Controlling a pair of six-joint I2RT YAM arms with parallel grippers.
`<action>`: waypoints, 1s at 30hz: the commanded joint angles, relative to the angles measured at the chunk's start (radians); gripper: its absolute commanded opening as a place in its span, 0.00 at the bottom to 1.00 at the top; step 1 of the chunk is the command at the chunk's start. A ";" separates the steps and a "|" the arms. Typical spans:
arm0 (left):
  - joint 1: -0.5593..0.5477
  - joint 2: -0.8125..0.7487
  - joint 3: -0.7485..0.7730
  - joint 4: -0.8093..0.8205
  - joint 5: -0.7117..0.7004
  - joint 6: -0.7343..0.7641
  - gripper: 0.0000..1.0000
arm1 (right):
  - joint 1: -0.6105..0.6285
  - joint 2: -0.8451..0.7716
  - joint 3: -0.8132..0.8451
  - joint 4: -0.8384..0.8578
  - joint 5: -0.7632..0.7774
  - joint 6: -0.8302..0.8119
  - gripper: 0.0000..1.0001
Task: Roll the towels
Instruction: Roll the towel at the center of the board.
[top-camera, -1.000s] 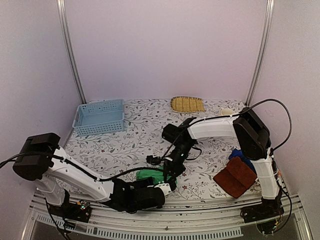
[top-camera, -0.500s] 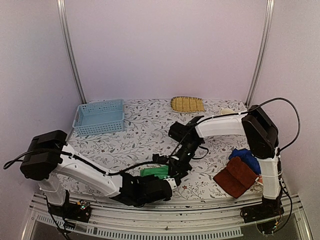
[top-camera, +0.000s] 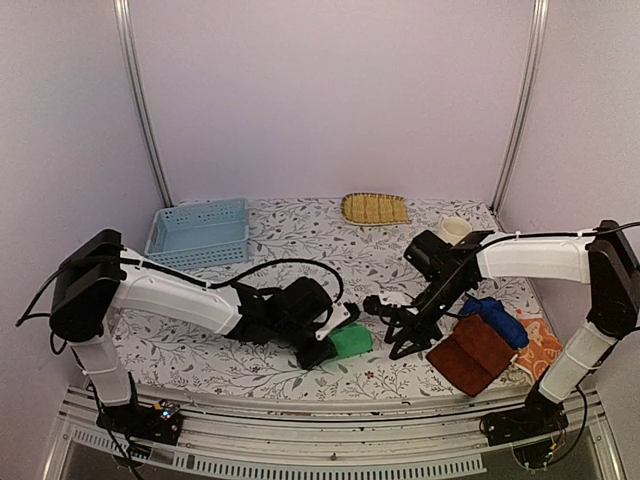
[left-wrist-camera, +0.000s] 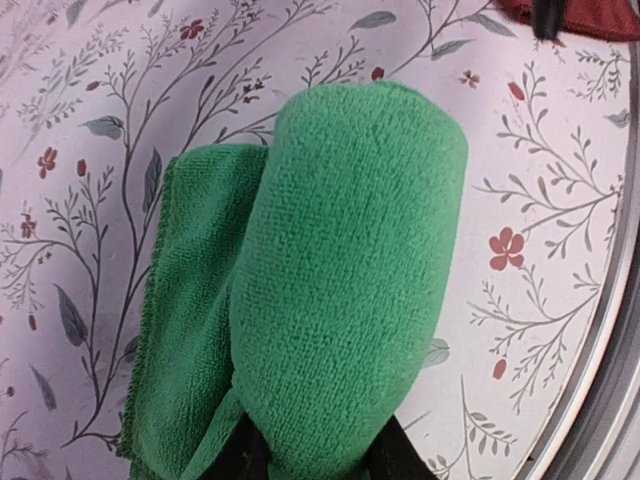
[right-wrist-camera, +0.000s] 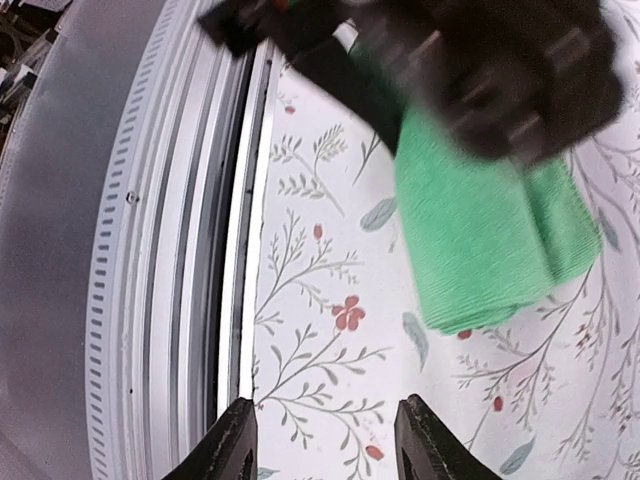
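Observation:
The bright green towel (top-camera: 352, 341) lies as a thick roll on the floral table, front centre. My left gripper (top-camera: 322, 350) is shut on its near end. In the left wrist view the roll (left-wrist-camera: 345, 270) stands mid-frame, with a flat folded part to its left and my black fingertips (left-wrist-camera: 395, 455) pinching its base. My right gripper (top-camera: 395, 328) is open and empty just right of the roll. The right wrist view shows the green towel (right-wrist-camera: 480, 240) ahead of the open gripper (right-wrist-camera: 325, 445). The reddish-brown towel (top-camera: 475, 352), blue towel (top-camera: 497, 318) and orange towel (top-camera: 542, 336) lie at the front right.
A pale blue basket (top-camera: 200, 232) stands at the back left. A yellow straw tray (top-camera: 374, 208) and a small cream cup (top-camera: 455, 228) stand at the back. The metal front rail (right-wrist-camera: 160, 250) runs close beside my right gripper.
My left gripper has carried the green towel rightward and away from the front edge. My right arm has swung right, off the towel, and now hangs open beside it.

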 joint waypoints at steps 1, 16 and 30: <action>0.076 0.103 0.007 -0.156 0.359 -0.067 0.10 | 0.008 -0.101 -0.142 0.196 0.114 -0.003 0.50; 0.212 0.200 0.035 -0.165 0.662 -0.129 0.07 | 0.178 -0.065 -0.194 0.573 0.376 -0.102 0.54; 0.268 0.273 0.081 -0.189 0.728 -0.100 0.03 | 0.203 0.012 -0.204 0.619 0.425 -0.176 0.56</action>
